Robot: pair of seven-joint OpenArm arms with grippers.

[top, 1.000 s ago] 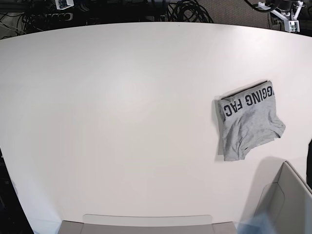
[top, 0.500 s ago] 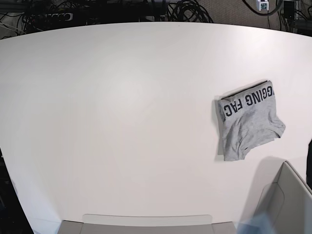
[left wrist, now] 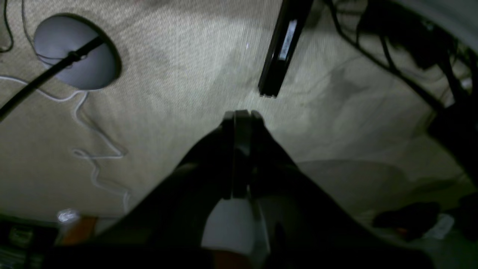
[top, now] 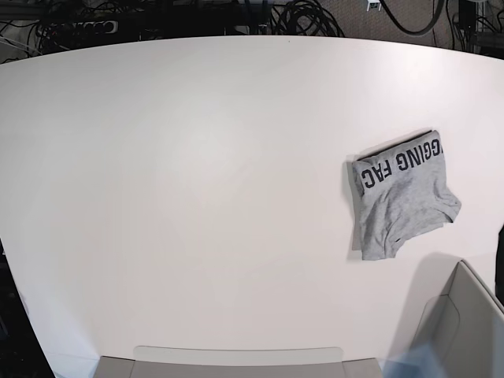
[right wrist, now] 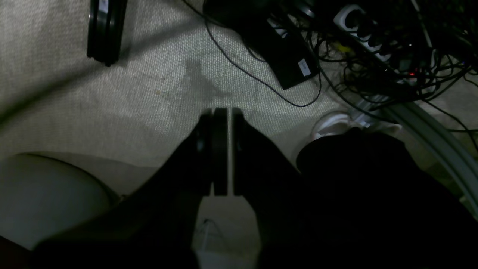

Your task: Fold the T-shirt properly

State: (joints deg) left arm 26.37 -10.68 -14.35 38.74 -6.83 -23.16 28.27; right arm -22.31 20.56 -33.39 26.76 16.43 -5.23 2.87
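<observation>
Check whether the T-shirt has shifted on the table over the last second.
No. The folded T-shirt lies in the same spot near the table's right edge in the base view, lettering still on its far side.

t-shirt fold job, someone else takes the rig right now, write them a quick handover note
Left gripper: shut, holding nothing, off the table and over the carpet.
Right gripper: shut, holding nothing, also over the carpet near the cables.
T-shirt: lying folded into a compact bundle on the white table, toward the side of the left arm, with black lettering showing along its far edge.
Done: the shirt is folded and released; only a small part of one arm shows in the base view.
Left: probably nothing beyond checking the fold; the near edges look a little uneven, so a tidy-up may be worth it.
</observation>
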